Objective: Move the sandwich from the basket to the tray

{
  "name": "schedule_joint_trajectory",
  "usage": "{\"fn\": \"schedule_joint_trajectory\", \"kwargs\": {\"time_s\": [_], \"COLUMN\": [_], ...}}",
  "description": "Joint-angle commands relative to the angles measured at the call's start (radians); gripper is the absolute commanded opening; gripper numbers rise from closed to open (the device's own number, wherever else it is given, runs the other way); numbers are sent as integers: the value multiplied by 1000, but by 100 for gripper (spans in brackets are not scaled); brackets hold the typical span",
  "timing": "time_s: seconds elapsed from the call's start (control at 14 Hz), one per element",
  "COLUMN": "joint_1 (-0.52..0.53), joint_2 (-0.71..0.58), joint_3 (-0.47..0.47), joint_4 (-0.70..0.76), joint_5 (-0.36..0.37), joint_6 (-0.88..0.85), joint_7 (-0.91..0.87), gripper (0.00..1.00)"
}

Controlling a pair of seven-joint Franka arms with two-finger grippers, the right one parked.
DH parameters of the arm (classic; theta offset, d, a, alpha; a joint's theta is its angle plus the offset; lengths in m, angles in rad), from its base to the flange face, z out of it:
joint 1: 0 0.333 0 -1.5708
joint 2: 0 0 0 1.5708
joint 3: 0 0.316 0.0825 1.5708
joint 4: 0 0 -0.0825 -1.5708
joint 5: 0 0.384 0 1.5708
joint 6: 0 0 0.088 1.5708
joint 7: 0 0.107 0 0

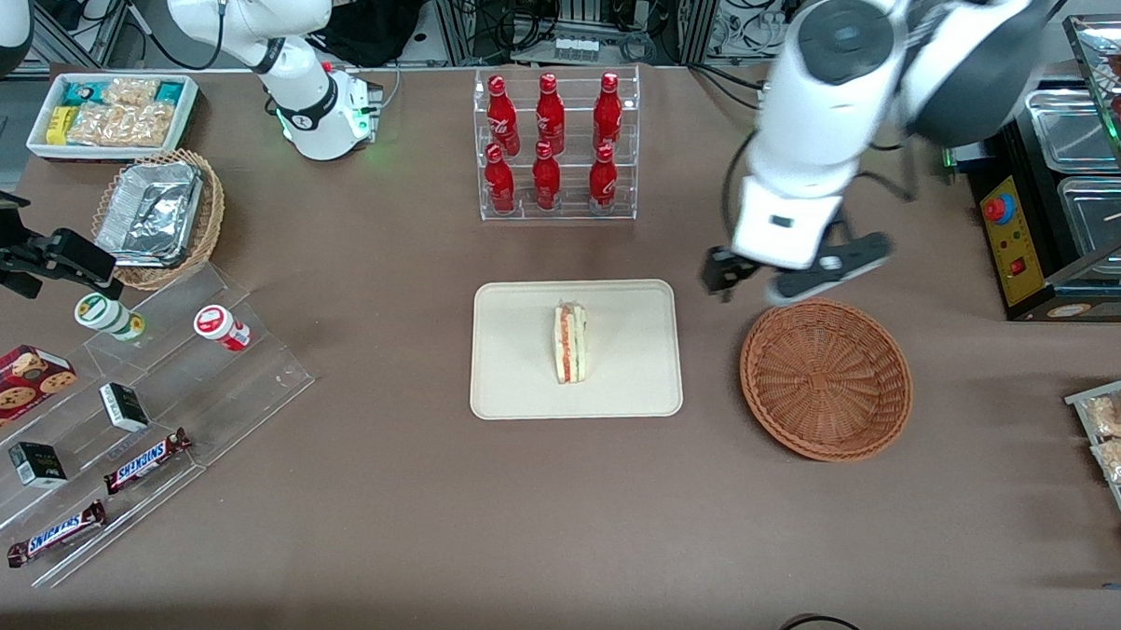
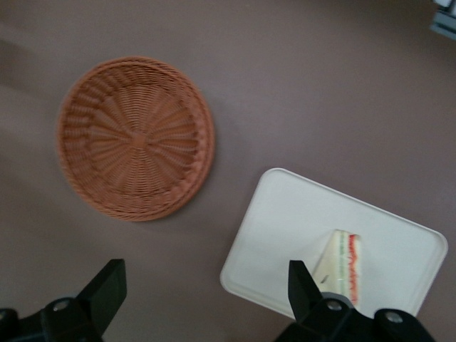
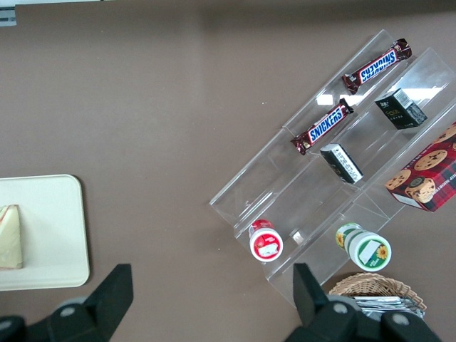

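Note:
The sandwich [image 1: 570, 342] [image 2: 343, 266] lies on its side in the middle of the cream tray [image 1: 521, 388] [image 2: 285, 228], its pink and green filling showing at the cut edge. The reddish-brown woven basket [image 1: 826, 378] [image 2: 135, 137] stands beside the tray, toward the working arm's end, with nothing in it. My gripper [image 1: 786, 276] [image 2: 206, 288] hangs open and holds nothing, well above the table. It is over the strip between the tray and the basket, by the basket's rim that is farther from the front camera. One fingertip [image 2: 298, 279] overlaps the tray's edge in the left wrist view.
A clear rack of red cola bottles [image 1: 552, 147] stands farther from the front camera than the tray. A black appliance with steel pans [image 1: 1069, 184] sits at the working arm's end. Clear stepped shelves with snacks [image 1: 109, 430] and a tan basket of foil containers [image 1: 158, 217] lie toward the parked arm's end.

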Motion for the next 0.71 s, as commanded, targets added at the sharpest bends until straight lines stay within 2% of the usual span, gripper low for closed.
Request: {"fn": "schedule_joint_trajectory", "kwargs": {"time_s": [0.0,0.43,0.64], "joint_1": [116,330,396], "joint_2": [-50,-119,-134], "joint_3": [-9,-9,-9], "joint_4": [-26,-26,-17], "joint_5": [-32,-72,-82], "joint_6": [-72,-232,-279], "joint_7": [166,602,762], "gripper": [100,100,100]}}
